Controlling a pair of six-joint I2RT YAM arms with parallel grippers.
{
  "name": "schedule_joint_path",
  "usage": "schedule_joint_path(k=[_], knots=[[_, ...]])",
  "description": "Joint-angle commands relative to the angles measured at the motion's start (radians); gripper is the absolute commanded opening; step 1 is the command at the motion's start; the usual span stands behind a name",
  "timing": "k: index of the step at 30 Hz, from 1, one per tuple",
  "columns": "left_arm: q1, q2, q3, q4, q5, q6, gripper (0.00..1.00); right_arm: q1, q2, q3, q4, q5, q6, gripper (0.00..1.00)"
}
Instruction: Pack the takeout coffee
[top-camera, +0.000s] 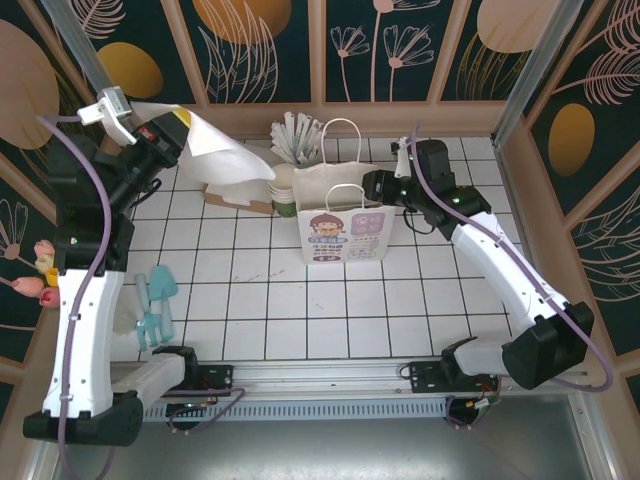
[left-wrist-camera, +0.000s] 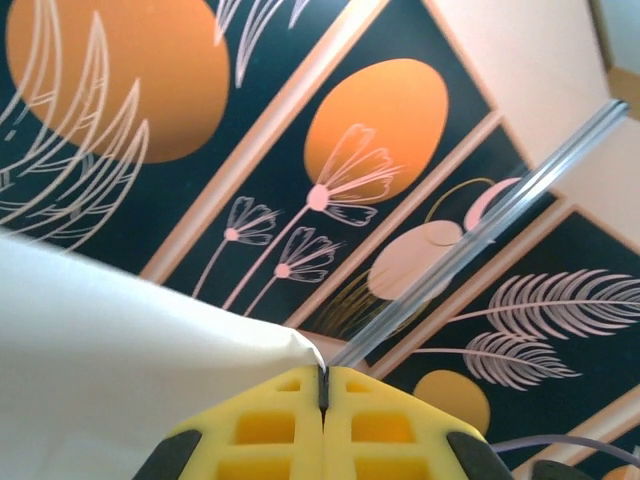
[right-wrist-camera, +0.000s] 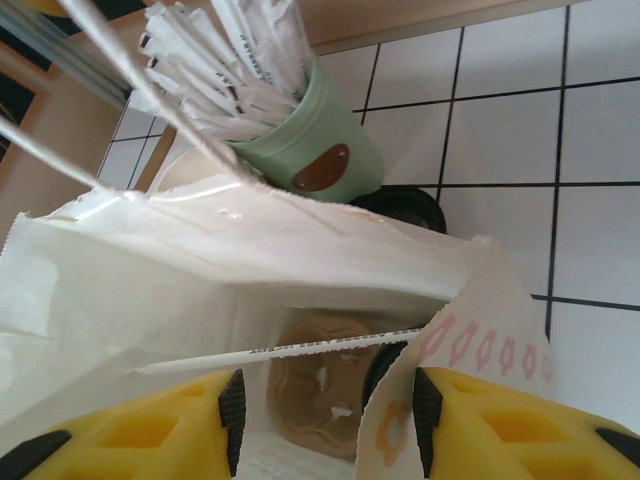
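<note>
Table (top-camera: 250, 300): glossy white square tiles with dark grout lines.

White paper bag (top-camera: 345, 235) stands upright mid-table. It is matte paper with thin looped cord handles and a printed cartoon label on its near face. From the right wrist view the bag (right-wrist-camera: 200, 270) is open at the top, its rim creased and a side gusset printed with pink flowers.

Inside, on the bottom, lies a brown moulded pulp carrier (right-wrist-camera: 320, 390) with a rough, fibrous surface. A white-wrapped straw (right-wrist-camera: 280, 350) lies slantwise above it.

Takeout coffee (top-camera: 285, 209): in the bag beside the pulp carrier, its dark round lid partly showing. Another dark round top (right-wrist-camera: 405, 205) shows past the bag's far rim, next to the mint holder (right-wrist-camera: 300, 150), a smooth pale green cup with a brown oval badge, full of white-wrapped straws.

Right hand (top-camera: 372, 185) is at the bag's right upper edge. Its yellow ribbed fingers (right-wrist-camera: 520, 425) stand part-way apart, with the flowered gusset between them and close to the right finger; not clamped on anything.

Left hand (top-camera: 178, 122) is raised over the table's far-left corner. Its fingers (left-wrist-camera: 260, 430) are pressed together on the edge of a stiff white paper (top-camera: 225, 150), which hangs out in a folded, angular shape.
</note>
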Motion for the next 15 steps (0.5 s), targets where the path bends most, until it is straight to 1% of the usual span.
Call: schedule_joint_path(k=[1, 4, 7, 9, 13, 14, 15], knots=[[-0.053, -0.008, -0.031, 0.081, -0.032, -0.086, 0.00, 0.024, 0.012, 0.054, -0.023, -0.002, 0.011, 0.53], [-0.127, 0.014, -0.018, 0.125, -0.035, -0.101, 0.00, 0.028, -0.004, 0.066, -0.023, 0.101, 0.041, 0.62], [-0.204, 0.064, 0.015, 0.142, -0.091, -0.090, 0.00, 0.027, -0.048, 0.056, -0.006, 0.192, 0.053, 0.72], [-0.246, 0.098, 0.033, 0.152, -0.126, -0.090, 0.00, 0.027, -0.082, 0.041, 0.012, 0.216, 0.047, 0.76], [-0.348, 0.179, 0.077, 0.175, -0.203, -0.097, 0.00, 0.028, -0.147, 0.001, 0.049, 0.210, 0.002, 0.86], [-0.370, 0.199, 0.093, 0.174, -0.218, -0.098, 0.00, 0.028, -0.162, -0.006, 0.055, 0.207, -0.025, 0.97], [-0.396, 0.224, 0.113, 0.164, -0.234, -0.097, 0.00, 0.029, -0.180, -0.010, 0.058, 0.206, -0.073, 0.99]])
